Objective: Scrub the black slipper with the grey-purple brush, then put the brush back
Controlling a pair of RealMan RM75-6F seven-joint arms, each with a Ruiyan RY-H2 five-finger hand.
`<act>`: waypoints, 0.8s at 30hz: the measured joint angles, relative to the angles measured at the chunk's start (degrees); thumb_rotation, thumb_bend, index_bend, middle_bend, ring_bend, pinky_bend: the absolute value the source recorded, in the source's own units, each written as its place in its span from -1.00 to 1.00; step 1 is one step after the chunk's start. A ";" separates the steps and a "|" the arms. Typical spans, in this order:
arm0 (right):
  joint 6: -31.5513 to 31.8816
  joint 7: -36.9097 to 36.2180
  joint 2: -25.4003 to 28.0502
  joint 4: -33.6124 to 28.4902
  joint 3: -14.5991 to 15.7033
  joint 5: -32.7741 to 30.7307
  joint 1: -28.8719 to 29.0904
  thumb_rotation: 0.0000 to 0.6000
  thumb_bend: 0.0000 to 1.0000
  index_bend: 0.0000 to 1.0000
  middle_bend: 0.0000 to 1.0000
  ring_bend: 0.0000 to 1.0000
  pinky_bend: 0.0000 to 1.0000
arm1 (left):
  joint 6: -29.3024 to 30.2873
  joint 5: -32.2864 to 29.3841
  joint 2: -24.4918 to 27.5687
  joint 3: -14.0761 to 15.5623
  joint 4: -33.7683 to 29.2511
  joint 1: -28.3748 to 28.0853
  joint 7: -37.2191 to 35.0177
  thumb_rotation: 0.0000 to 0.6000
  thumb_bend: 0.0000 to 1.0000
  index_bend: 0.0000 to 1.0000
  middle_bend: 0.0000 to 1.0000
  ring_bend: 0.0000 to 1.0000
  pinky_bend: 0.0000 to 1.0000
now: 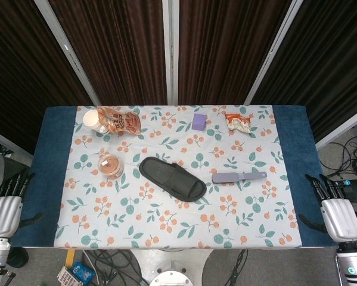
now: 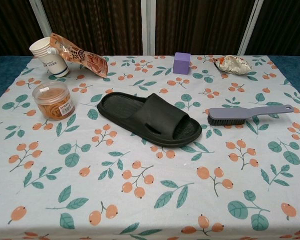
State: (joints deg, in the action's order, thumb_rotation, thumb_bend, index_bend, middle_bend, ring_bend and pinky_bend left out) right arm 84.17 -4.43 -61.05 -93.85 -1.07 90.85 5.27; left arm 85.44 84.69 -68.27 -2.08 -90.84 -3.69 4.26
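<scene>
Floral cloth [image 2: 139, 210] over the counter, paper cup [image 2: 48, 56] at the far left corner, orange snack bag [image 2: 82, 56] leaning against it, clear lidded tub [image 2: 53, 100] nearer, purple block [image 2: 181, 63] at the back, crumpled wrapper [image 2: 232, 64] far right

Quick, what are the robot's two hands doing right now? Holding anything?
Left hand: open, holding nothing, off the table's left edge.
Right hand: open, holding nothing, off the right edge; the brush lies untouched.
</scene>
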 measured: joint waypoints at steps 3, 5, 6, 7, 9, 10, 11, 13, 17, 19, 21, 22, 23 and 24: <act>0.04 0.09 0.07 -0.12 -0.07 -0.07 0.00 1.00 -0.83 -1.00 -0.73 -0.96 -0.80 | 0.62 0.09 -0.29 -0.24 0.32 0.08 0.14 1.00 -0.74 -0.73 -0.80 -0.85 -0.76; 0.09 0.07 0.08 -0.10 -0.05 0.03 0.00 1.00 -0.83 -1.00 -0.73 -0.96 -0.80 | 1.22 0.24 -0.61 -0.31 0.76 0.25 0.30 1.00 -0.74 -0.73 -0.80 -0.85 -0.76; 0.12 0.03 0.08 -0.04 -0.02 0.09 -0.01 1.00 -0.83 -1.00 -0.73 -0.96 -0.80 | 1.37 0.38 -0.74 -0.28 0.95 0.32 0.33 1.00 -0.74 -0.73 -0.80 -0.85 -0.76; 0.12 0.01 0.07 0.03 -0.01 0.10 -0.03 1.00 -0.83 -1.00 -0.73 -0.96 -0.80 | 1.42 0.49 -0.83 -0.19 1.06 0.38 0.34 1.00 -0.74 -0.73 -0.80 -0.85 -0.76; -0.08 0.01 0.05 0.12 -0.01 -0.04 0.02 1.00 -0.83 -1.00 -0.73 -0.96 -0.80 | 1.46 0.61 -0.96 0.00 1.33 0.51 0.24 1.00 -0.74 -0.73 -0.80 -0.85 -0.76; -0.31 0.08 0.06 0.14 -0.03 -0.14 0.12 1.00 -0.83 -1.00 -0.73 -0.96 -0.80 | 1.48 0.63 -1.05 0.05 1.45 0.55 0.12 1.00 -0.74 -0.73 -0.80 -0.85 -0.76; -0.61 0.17 0.08 0.14 -0.09 -0.24 0.28 1.00 -0.83 -1.00 -0.73 -0.96 -0.80 | 1.50 0.64 -1.19 0.07 1.58 0.59 -0.04 1.00 -0.74 -0.73 -0.80 -0.85 -0.76; -1.59 0.46 0.13 0.06 -0.42 -0.64 0.92 1.00 -0.85 -1.00 -0.73 -0.96 -0.80 | 1.48 0.61 -1.39 0.05 1.75 0.60 -0.19 1.00 -0.74 -0.73 -0.80 -0.85 -0.76; -5.50 1.68 0.18 -0.32 -1.58 -2.55 3.24 1.00 -0.97 -1.00 -0.64 -0.88 -0.79 | 1.09 0.61 -1.66 0.10 2.00 0.43 -0.34 1.00 -0.74 -0.73 -0.80 -0.85 -0.76; -8.96 2.71 -0.01 -0.42 -2.37 -4.08 5.21 1.00 -0.99 -1.00 -0.64 -0.88 -0.79 | 0.96 0.59 -1.74 0.13 2.09 0.40 -0.46 1.00 -0.74 -0.73 -0.80 -0.85 -0.76; -13.36 3.99 -0.51 -0.25 -3.23 -5.98 7.71 1.00 -1.00 -1.00 -0.64 -0.88 -0.78 | 0.82 0.44 -1.73 0.10 1.93 0.36 -0.48 1.00 -0.74 -0.73 -0.80 -0.85 -0.76; -15.43 4.67 -0.84 -0.06 -3.62 -6.89 8.93 1.00 -1.00 -1.00 -0.63 -0.88 -0.78 | 0.80 0.38 -1.66 0.10 1.83 0.38 -0.53 1.00 -0.74 -0.73 -0.80 -0.85 -0.76; -17.58 5.43 -1.29 0.24 -4.02 -7.88 10.22 1.00 -1.00 -0.99 -0.62 -0.88 -0.78 | 0.73 0.26 -1.63 0.08 1.83 0.39 -0.67 1.00 -0.74 -0.73 -0.80 -0.85 -0.76; -20.50 6.48 -2.04 0.80 -4.55 -9.33 12.02 1.00 -1.00 -0.97 -0.61 -0.88 -0.78 | 0.61 0.14 -1.60 0.08 1.84 0.39 -0.76 1.00 -0.74 -0.73 -0.80 -0.85 -0.76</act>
State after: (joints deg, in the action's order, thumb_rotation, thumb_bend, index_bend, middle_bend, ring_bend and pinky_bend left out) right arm 63.67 2.05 -63.08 -93.05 -5.62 81.52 17.28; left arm 86.05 84.83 -69.87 -2.00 -89.00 -3.30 3.50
